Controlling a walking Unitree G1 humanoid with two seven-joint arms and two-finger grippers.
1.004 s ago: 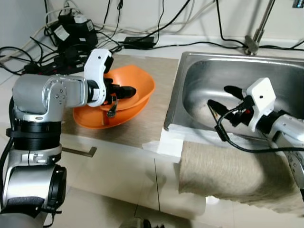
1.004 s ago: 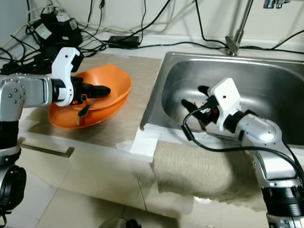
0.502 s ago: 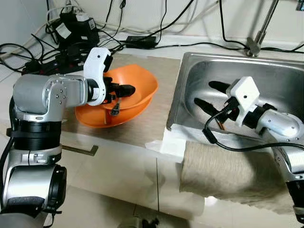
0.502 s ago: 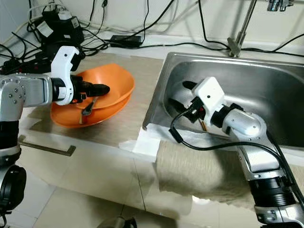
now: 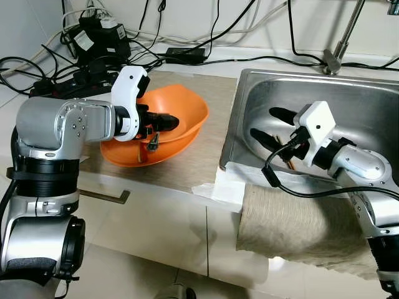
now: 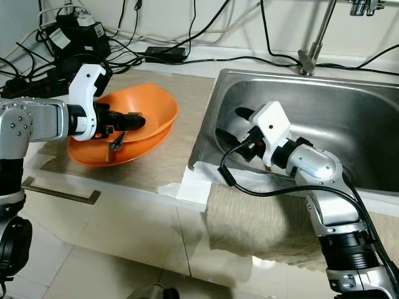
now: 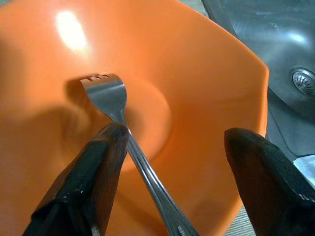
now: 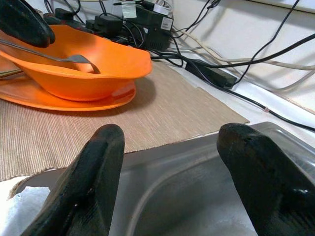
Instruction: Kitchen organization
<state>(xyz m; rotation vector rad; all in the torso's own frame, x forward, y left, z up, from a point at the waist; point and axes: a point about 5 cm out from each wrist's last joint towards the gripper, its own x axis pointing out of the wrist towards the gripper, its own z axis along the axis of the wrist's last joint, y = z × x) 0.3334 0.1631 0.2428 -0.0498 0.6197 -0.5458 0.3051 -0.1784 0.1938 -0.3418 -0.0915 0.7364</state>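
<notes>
Left gripper (image 5: 163,121) sits over the orange bowl (image 5: 187,112), fingers spread wide, gripping nothing. A metal fork (image 7: 129,147) lies between the fingers in the left wrist view, up against one finger (image 7: 101,162), with the other finger well apart from it. Fork head rests down in the bowl's bottom, ahead of the fingertips; the handle runs back toward the wrist and out over the rim, so its long axis lies roughly along the gripper's reach. Whether the touching finger actually bears on the handle, cannot tell.

The bowl is tilted and sits on an orange plate (image 5: 118,152), both on a woven mat (image 5: 199,156) on the counter. The bowl holds only the fork.

Right gripper (image 5: 269,126) is held above the steel sink (image 5: 249,81), fingers apart and empty, near the sink wall on the bowl's side. A thin orange-tipped thing lies on the sink floor just past it, too small to identify. A cloth (image 5: 299,224) hangs over the sink's front edge below the right arm.

Left arm is plainly nearer the fork; the right is across the sink rim from it. Judgement: the fork was already lying in the bowl, so the next move is likely closing the left gripper on it to pick it up.
</notes>
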